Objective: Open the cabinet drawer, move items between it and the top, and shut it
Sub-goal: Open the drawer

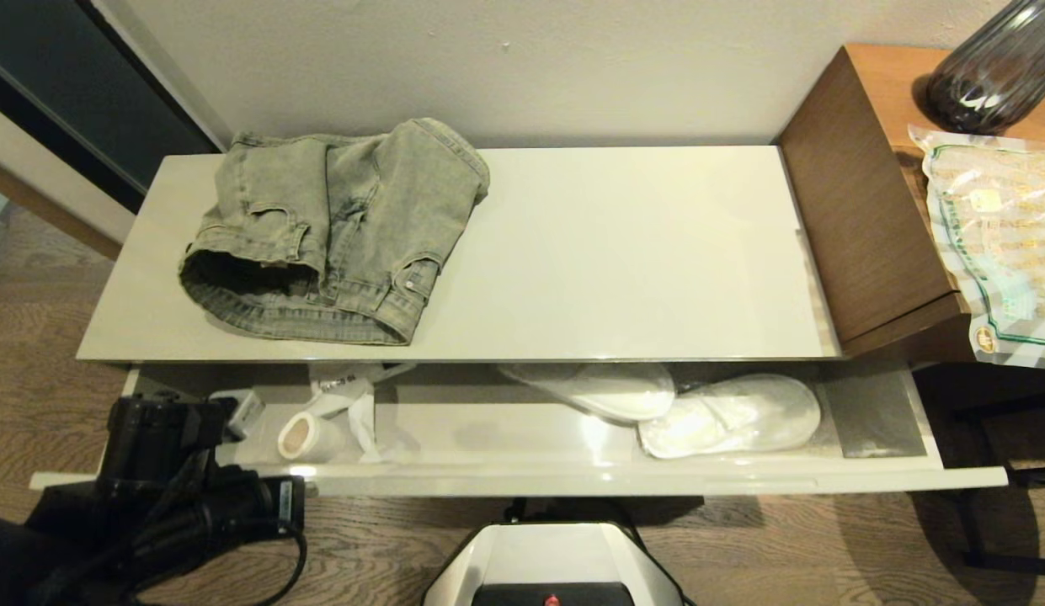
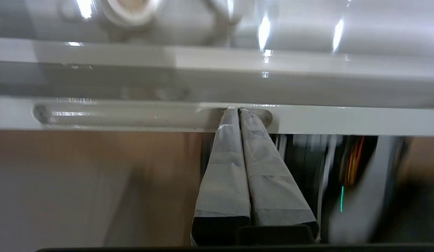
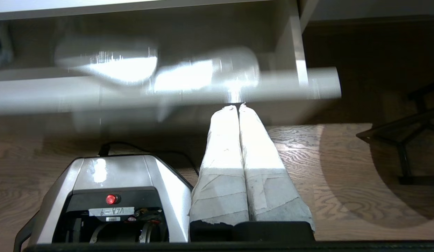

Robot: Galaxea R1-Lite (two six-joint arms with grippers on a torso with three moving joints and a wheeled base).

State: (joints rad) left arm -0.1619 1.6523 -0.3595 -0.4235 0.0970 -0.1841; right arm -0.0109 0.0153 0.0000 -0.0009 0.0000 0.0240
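Cabinet drawer [image 1: 522,480]: pulled out partway from under the top; pale grey interior exposed; glossy front edge nearest the robot.
Top [image 1: 623,252]: long glossy cream-white panel directly above the drawer; right half bare.
Denim garment [image 1: 337,244]: folded, faded grey-green; lies on the left part of the top, well apart from the drawer contents.
Slippers [image 1: 728,415]: two flat white slippers in clear plastic; inside the drawer, right of its centre; one [image 1: 602,389] lies partly under the overhang of the top, the other nearer the drawer front; their ends overlap.
Small white items [image 1: 328,417]: a short white roll and crumpled white wrapping; inside the drawer, left section.
Left gripper [image 2: 236,111]: fingers pressed together, holding nothing; tips sit in the recessed groove along the drawer front, touching it. In the head view the arm [image 1: 164,471] is at the drawer's left front corner.
Right gripper [image 3: 237,106]: fingers pressed together, holding nothing; hangs in front of and below the drawer front, above the wooden floor [image 3: 307,147], beside the robot base [image 3: 115,196].
Brown wooden desk [image 1: 867,194]: stands against the right end of the top; its tabletop carries a green-printed bag [image 1: 998,244] and a dark ribbed vase [image 1: 994,67].
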